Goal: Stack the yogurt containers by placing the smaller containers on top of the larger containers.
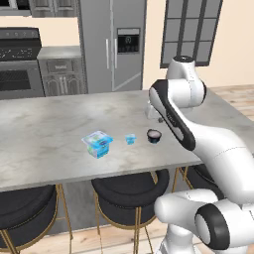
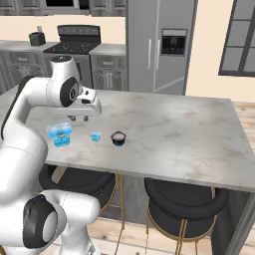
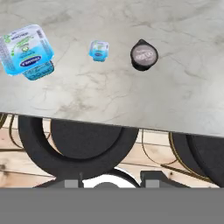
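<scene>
**Three yogurt containers in a row on the desk, the hand above and behind them**

On the marble desk three yogurt containers stand in one row near the front edge, each apart from the others. The blue boxy pack is at the left end. The tiny light-blue cup is in the middle, near the pack but not touching it. The small black round cup with a pale top is at the right end, just beside the light-blue cup. Nothing is stacked yet.

The hand hangs over the desk, above the row and a little behind it, on the far side from the stools. In the right base view it is over the space between the pack and the light-blue cup. It touches none of the containers and holds nothing. Its fingers stand well apart.

In the hand view the pack, the light-blue cup and the black cup lie in the upper part, well away from the fingertips at the bottom.
</scene>
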Available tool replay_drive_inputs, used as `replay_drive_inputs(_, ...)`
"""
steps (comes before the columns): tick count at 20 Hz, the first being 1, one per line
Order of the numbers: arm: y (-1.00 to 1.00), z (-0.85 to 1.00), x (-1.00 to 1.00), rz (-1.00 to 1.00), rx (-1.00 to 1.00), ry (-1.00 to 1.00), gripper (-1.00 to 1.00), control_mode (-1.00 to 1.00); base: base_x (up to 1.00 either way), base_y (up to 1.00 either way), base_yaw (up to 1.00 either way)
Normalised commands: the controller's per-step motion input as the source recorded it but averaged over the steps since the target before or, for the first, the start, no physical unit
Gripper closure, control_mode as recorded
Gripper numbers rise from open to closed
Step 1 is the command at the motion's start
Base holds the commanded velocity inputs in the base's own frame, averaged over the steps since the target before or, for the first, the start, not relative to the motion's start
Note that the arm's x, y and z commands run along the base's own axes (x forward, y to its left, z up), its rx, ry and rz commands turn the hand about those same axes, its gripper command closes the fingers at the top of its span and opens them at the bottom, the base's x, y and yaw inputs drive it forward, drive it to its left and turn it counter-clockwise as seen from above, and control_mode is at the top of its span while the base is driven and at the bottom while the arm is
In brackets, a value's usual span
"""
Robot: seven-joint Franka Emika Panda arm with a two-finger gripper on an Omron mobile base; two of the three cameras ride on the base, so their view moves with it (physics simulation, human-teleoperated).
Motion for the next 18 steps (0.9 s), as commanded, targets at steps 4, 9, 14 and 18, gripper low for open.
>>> replay_drive_inputs(4, -0.14, 0.0, 0.0, 0.0, 0.06, 0.0, -1.0, -1.0, 0.0, 0.0, 0.0)
replay_drive_inputs(9, -0.24, 0.0, 0.0, -0.02, 0.12, 0.0, -1.0, -1.0, 0.0, 0.0, 0.0)
replay_drive_inputs(14, -0.3, -0.03, 0.02, -0.05, 0.13, 0.0, -1.0, -1.0, 0.0, 0.0, 0.0)
replay_drive_inputs(18, -0.29, -0.08, 0.16, -0.08, 0.13, 0.0, -1.0, -1.0, 0.0, 0.0, 0.0)
